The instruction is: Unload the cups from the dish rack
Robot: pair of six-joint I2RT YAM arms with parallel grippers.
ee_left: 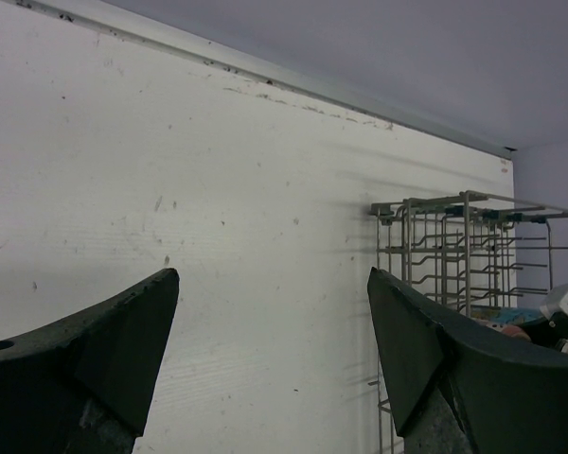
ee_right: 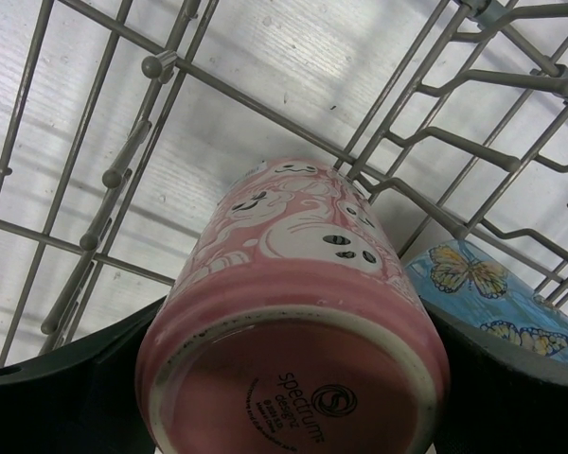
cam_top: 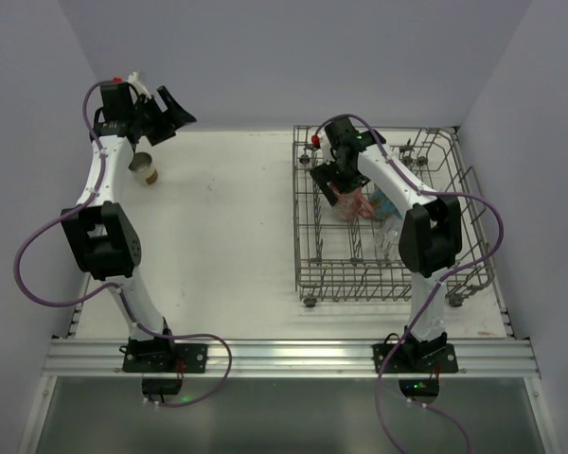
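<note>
Fingers (ee_right: 66, 397) of the right claw (cam_top: 341, 192) are being held open on both sides of a pink mug (ee_right: 293, 284), and that claw is just starting to close around it. The mug is standing inside the dish rack (cam_top: 308, 236), among the upright wires, with its printed base turned toward the wrist camera. A blue mug (ee_right: 483, 293) with butterflies is being shown just beside it in the same rack; whether the two are touching cannot be told. A clear glass (cam_top: 390, 236) is being partly hidden by the right arm, nearer the front of the rack.

The left claw (ee_left: 272, 284) is being held spread wide at the far left corner, off the table (cam_top: 227, 236), and nothing is being gripped between its fingers. A tan cup (cam_top: 148, 170) is being left upright on the table close beside the left arm, well apart from the rack.
</note>
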